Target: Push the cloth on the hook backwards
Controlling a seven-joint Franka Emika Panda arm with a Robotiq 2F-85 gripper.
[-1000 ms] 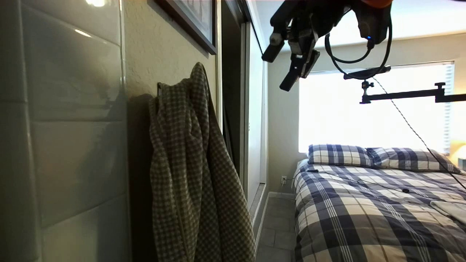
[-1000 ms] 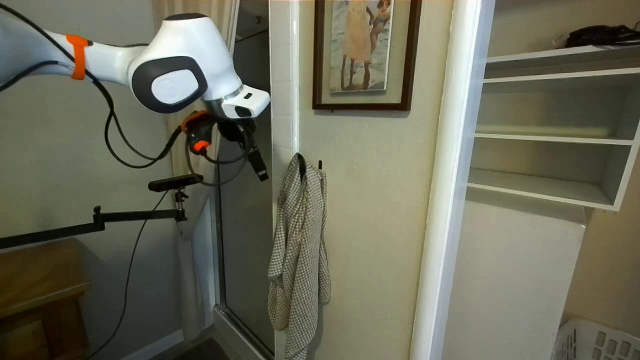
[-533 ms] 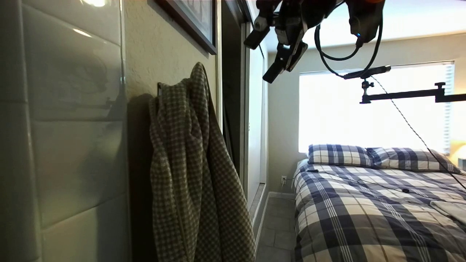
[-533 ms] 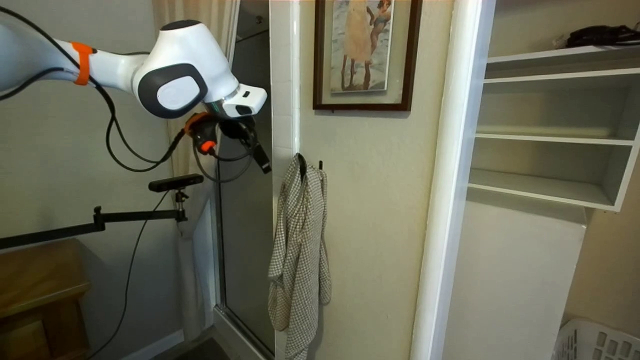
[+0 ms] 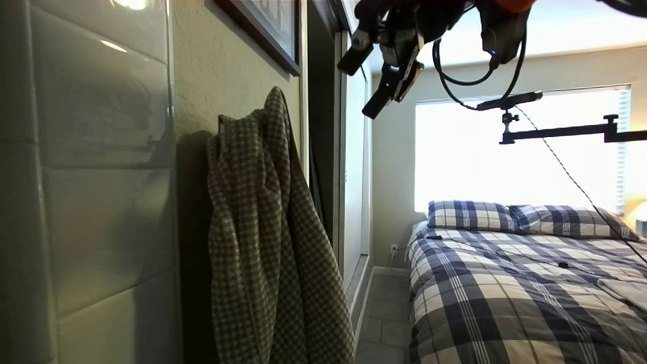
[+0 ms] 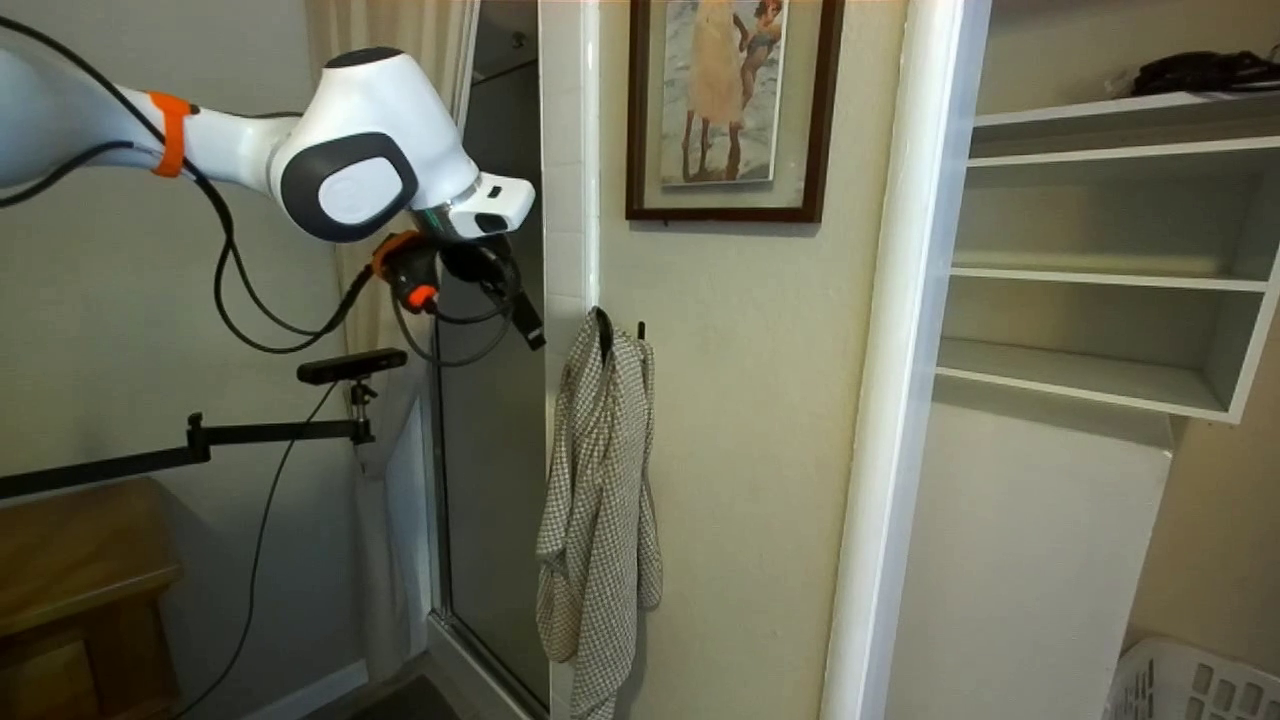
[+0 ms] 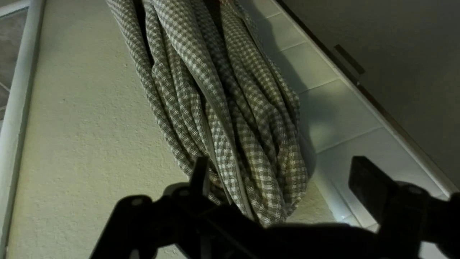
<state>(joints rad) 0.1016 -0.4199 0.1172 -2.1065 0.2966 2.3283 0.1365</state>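
While the hand point(image 5: 359, 90) hovers spread, cloth point(image 6: 605, 500) hanging downward, long axis near vertical

No legible text, labels, brand names, numbers or signs on anything, in both exterior views and the wrist view.

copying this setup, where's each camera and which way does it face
Exterior view: beside tiled wall, facing past the cloth toward the bed; hand shows.
Exterior view: opposite the framed picture, facing the cloth; arm and hand show.
Wrist view: at the arm's end, apparently looking down the cloth; hand shows.
Both exterior views share cloth and hand.
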